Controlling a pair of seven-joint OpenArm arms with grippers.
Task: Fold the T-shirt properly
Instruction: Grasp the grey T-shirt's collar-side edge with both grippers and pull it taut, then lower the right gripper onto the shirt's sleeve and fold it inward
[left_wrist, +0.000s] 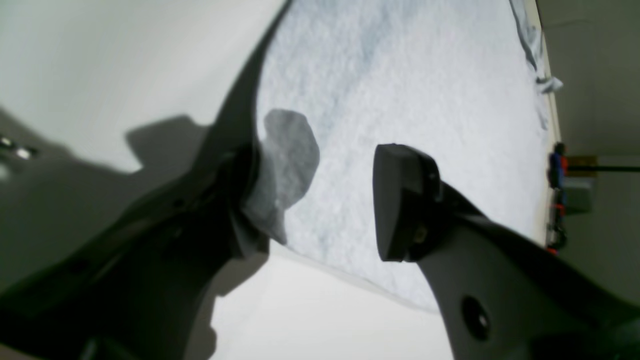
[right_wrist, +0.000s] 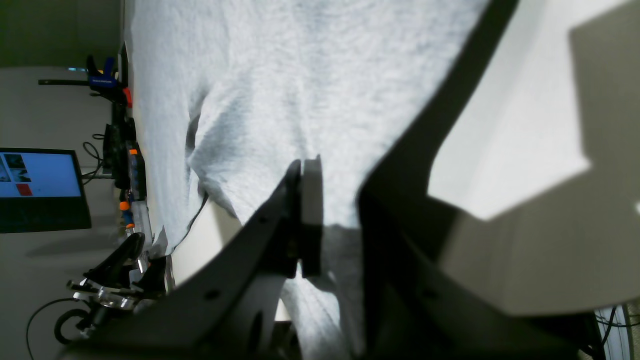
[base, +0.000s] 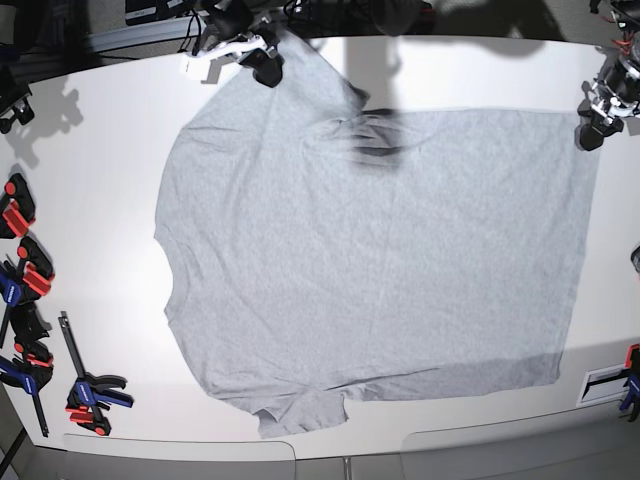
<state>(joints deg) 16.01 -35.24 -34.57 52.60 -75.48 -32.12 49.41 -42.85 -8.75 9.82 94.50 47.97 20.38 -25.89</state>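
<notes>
In our left wrist view, the left gripper (left_wrist: 325, 200) gapes wide at the T-shirt (left_wrist: 400, 100) corner, its hem partly hidden. Our right wrist view shows the right gripper (right_wrist: 305, 215) clamped on shirt cloth. From base, the shirt lies spread across the table (base: 100, 160), a sleeve showing at its lower edge.

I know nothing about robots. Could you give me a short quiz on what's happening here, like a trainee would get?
1. True or false: the T-shirt lies crumpled in a heap on the table.
2. Compare the left gripper and the right gripper. Which is shut on the cloth? A) left B) right C) both
3. In a few words: does the shirt's upward face show any lettering?

Key
1. False: it is spread out nearly flat.
2. B: the right gripper pinches the fabric. The left gripper's jaws stand wide open at the shirt's edge.
3. No, the upward face is plain grey.
</notes>
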